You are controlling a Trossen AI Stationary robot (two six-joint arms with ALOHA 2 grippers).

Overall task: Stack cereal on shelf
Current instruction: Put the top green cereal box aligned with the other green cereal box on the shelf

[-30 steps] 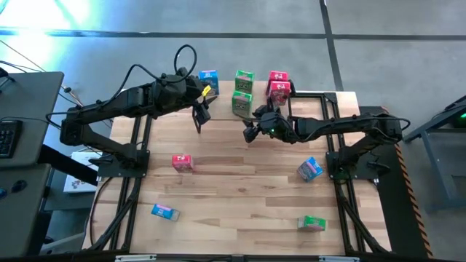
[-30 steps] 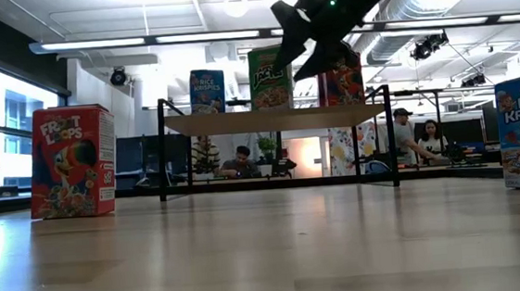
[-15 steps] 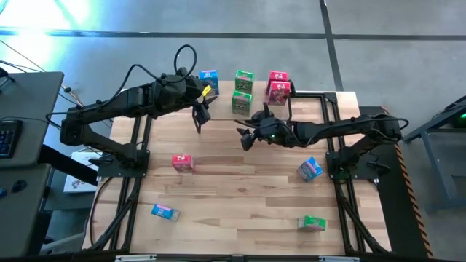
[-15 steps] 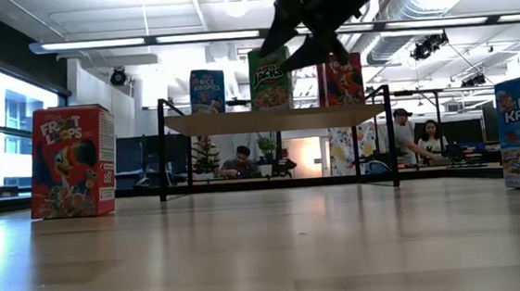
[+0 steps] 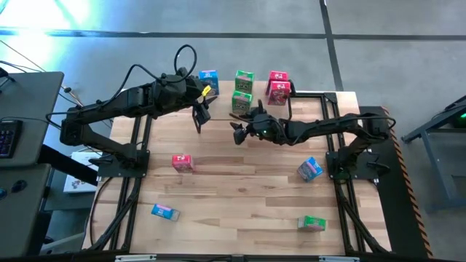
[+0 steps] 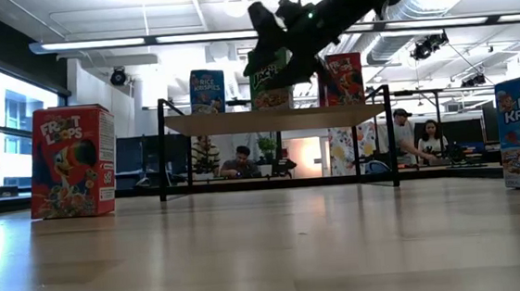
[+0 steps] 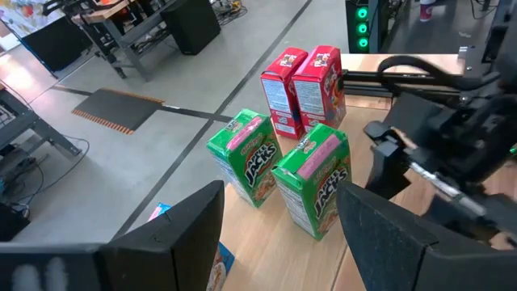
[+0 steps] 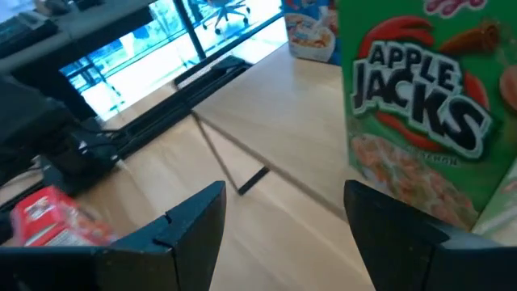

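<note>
The right gripper (image 5: 237,132) hangs empty with its fingers spread, just in front of the shelf (image 6: 276,117), where two green, two red and one blue box already stand. The nearest loose box, the red one (image 5: 182,162), stands on the table (image 5: 240,196) to the gripper's left and toward the near edge, its long axis upright (the left gripper (image 5: 198,116), also spread and empty, looks about as close).

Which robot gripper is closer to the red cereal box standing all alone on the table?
Left. The left gripper hangs just beyond the lone red box, toward the shelf. The right gripper is farther off to its side.
</note>
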